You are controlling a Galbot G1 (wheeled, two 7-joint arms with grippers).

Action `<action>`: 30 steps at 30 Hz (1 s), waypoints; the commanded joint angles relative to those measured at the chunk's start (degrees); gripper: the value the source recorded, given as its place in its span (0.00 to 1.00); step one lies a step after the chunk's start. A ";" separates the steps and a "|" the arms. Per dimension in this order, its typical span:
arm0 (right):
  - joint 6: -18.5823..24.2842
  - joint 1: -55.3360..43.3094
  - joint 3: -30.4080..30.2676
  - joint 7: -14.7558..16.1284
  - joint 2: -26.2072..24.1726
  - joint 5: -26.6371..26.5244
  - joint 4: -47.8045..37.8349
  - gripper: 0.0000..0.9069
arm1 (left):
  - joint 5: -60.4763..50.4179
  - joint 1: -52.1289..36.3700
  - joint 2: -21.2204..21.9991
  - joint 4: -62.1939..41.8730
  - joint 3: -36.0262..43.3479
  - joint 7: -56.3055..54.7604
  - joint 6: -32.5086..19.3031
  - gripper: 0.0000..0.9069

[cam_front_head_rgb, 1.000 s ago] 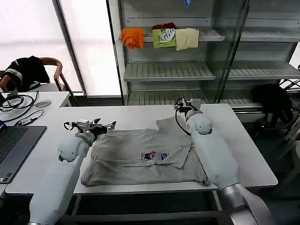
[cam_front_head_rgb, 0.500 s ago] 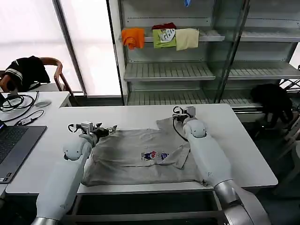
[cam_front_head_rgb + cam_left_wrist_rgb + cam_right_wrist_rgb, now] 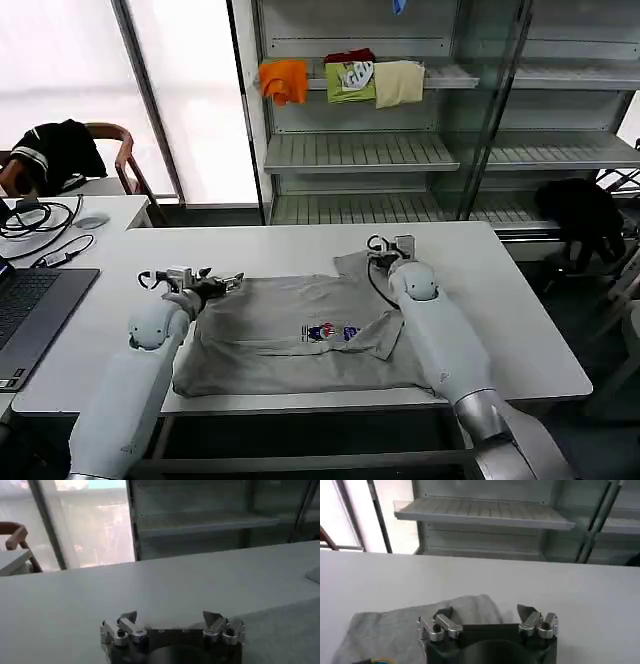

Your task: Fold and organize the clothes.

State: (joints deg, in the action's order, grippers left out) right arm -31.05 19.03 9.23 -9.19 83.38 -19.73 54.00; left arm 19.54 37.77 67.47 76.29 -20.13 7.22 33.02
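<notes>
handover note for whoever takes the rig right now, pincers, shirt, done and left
Left pincer: open, at the grey T-shirt's far left edge, holding nothing.
Right pincer: open, over the shirt's far right sleeve, holding nothing.
The shirt lies on the white table, print up, right sleeve folded in over the chest.
Done: that one sleeve fold.
Left: the remaining folds, then putting it away, probably on the shelves behind.

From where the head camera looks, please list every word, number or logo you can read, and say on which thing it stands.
None can be read.
T-shirt: its small red, white and blue chest print is too small to read.
Green cloth on the shelf: a white design, also unreadable.
</notes>
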 commanded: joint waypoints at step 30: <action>-0.93 2.51 0.07 -1.07 -0.56 -1.19 2.72 0.00 | 0.28 3.30 0.17 1.60 -1.38 -0.46 -0.03 0.02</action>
State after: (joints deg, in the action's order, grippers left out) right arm -31.76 21.40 9.35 -10.07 82.91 -20.59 56.28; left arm 19.83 40.85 67.56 77.41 -21.53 6.85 32.87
